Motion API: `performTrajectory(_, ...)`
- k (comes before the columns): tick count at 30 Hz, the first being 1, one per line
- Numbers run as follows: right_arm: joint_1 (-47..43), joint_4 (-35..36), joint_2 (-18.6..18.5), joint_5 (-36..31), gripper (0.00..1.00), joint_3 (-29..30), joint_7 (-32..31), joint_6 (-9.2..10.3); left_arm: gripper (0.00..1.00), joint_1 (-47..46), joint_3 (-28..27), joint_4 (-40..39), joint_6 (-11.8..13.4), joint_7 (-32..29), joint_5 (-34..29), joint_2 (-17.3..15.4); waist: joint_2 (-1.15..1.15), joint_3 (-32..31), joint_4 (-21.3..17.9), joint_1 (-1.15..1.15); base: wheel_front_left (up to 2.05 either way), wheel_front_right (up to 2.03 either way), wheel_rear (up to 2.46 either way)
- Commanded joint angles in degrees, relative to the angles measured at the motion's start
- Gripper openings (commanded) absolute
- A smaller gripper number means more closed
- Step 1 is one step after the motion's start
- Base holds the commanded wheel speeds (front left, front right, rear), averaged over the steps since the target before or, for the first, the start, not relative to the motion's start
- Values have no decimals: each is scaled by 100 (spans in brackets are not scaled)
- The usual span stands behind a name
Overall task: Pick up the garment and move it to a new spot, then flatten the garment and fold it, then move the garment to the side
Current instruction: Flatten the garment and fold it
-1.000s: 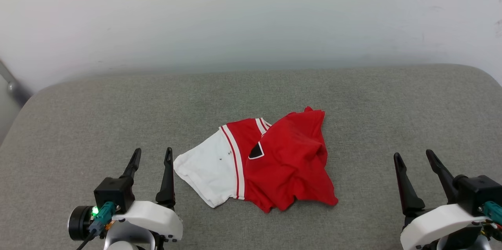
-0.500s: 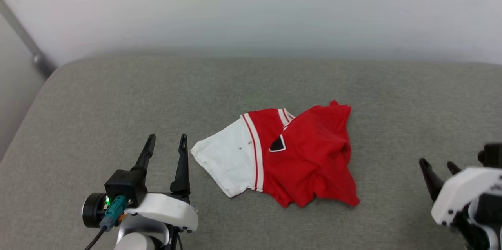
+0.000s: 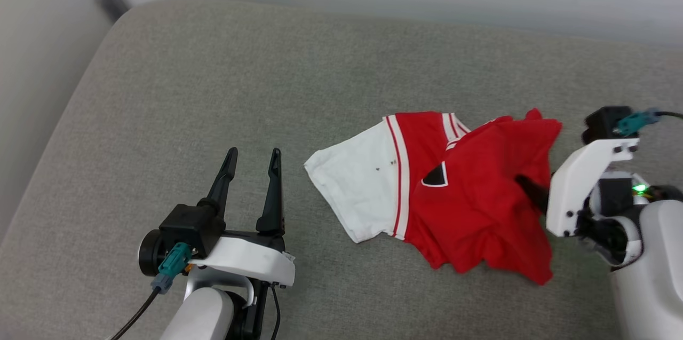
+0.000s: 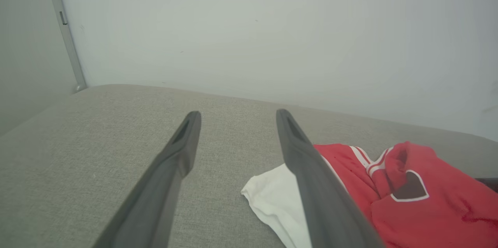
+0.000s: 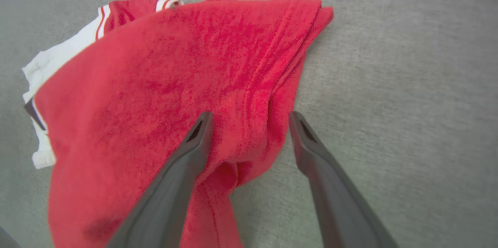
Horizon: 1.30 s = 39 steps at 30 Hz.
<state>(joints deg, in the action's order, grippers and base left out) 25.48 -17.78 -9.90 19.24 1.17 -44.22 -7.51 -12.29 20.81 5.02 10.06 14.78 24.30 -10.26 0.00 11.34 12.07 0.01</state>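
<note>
The right pincer (image 5: 251, 117) is spread wide and points down at the garment (image 3: 480, 206). One of its fingers (image 5: 186, 150) is over the red cloth and the other is out by the grey side, with a raised fold of the shirt's edge between them (they are not pinching it). The left pincer (image 3: 254, 154) is spread wide too and holds nothing; it hangs just beside the white sleeve (image 3: 363, 190). The garment lies crumpled on the soft grey cushion (image 3: 213, 89), its red part bunched up, with a bit of a black shape (image 3: 436, 175) edged in white showing. Behind the cushion is a pale wall (image 4: 272, 26).
</note>
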Motion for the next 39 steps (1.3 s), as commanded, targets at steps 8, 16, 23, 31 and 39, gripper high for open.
performTrajectory(8,127,-636,-145,134,0,-433,-182,4,100,-94,-144,111,-134,50,-149,143,0,175,124,-1,0,0,0)
performTrajectory(16,265,-198,-275,265,0,-792,298,4,100,92,-282,213,-236,42,-231,137,0,-185,-226,-1,0,0,0)
performTrajectory(23,-481,1071,-376,43,0,-415,672,4,100,281,-334,259,-260,16,-140,34,0,-524,-755,-1,0,0,0)
performTrajectory(31,-2510,2349,255,-192,0,349,497,4,100,458,-433,144,-196,-83,-22,-89,0,-704,-1077,-1,0,0,0)
performTrajectory(39,-4002,2034,686,84,95,466,758,4,100,612,-566,51,-100,-198,55,-250,0,-725,-1269,-1,0,0,0)
